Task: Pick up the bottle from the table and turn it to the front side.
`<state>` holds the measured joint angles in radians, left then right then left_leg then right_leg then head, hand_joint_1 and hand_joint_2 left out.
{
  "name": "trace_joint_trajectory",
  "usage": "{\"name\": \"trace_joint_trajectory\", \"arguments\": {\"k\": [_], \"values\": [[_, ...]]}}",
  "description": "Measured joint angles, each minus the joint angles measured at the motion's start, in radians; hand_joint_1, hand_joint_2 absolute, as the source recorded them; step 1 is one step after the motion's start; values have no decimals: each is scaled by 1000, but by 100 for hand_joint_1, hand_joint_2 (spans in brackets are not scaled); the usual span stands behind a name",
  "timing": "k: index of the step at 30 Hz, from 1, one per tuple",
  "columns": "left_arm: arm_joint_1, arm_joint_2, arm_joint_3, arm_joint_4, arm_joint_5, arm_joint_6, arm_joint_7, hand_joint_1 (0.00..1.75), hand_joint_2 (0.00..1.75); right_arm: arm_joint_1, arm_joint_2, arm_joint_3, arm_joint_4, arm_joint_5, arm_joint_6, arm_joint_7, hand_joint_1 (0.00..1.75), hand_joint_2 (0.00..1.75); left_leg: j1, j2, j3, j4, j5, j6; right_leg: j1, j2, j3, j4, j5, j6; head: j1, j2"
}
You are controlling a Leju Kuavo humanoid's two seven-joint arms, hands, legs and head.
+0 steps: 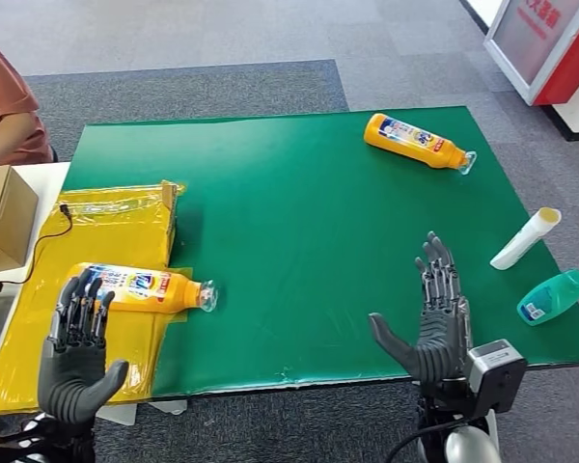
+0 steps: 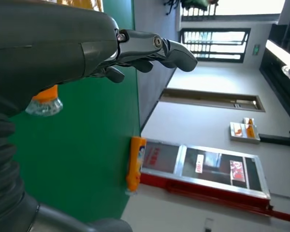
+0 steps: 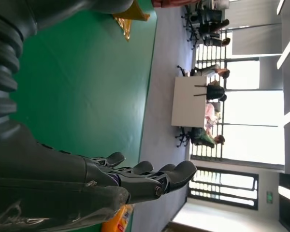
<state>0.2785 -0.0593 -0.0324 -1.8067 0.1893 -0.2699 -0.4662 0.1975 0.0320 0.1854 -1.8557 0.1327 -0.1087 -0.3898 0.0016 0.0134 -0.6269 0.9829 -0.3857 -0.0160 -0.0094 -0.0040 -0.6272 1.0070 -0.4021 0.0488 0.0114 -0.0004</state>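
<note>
An orange bottle (image 1: pixel 142 286) lies on its side at the left, its clear cap (image 1: pixel 207 295) pointing right, half on a yellow sheet (image 1: pixel 97 289). My left hand (image 1: pixel 79 352) hovers just in front of it, fingers spread, holding nothing. In the left wrist view the cap (image 2: pixel 44 104) peeks from under the hand (image 2: pixel 99 43). A second orange bottle (image 1: pixel 416 142) lies at the far right of the green table (image 1: pixel 301 231); it also shows in the left wrist view (image 2: pixel 135 163). My right hand (image 1: pixel 432 323) is raised over the near right edge, fingers apart and empty.
A white tube (image 1: pixel 525 238) and a teal bottle (image 1: pixel 555 295) lie at the table's right edge. A cardboard box (image 1: pixel 4 217) stands at the left, with a person's sleeve (image 1: pixel 6 106) behind it. A red and white stand (image 1: pixel 549 43) is at the back right.
</note>
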Motion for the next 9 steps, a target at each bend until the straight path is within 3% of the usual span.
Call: {"name": "trace_joint_trajectory", "arguments": {"k": [9], "values": [[50,-55,34,0,4,-74,9,0,175,15,-14,-5,15,-110,131,24,0,175,0,0,0,0,0,0,0,0,0,0,0,0,0,0]]}}
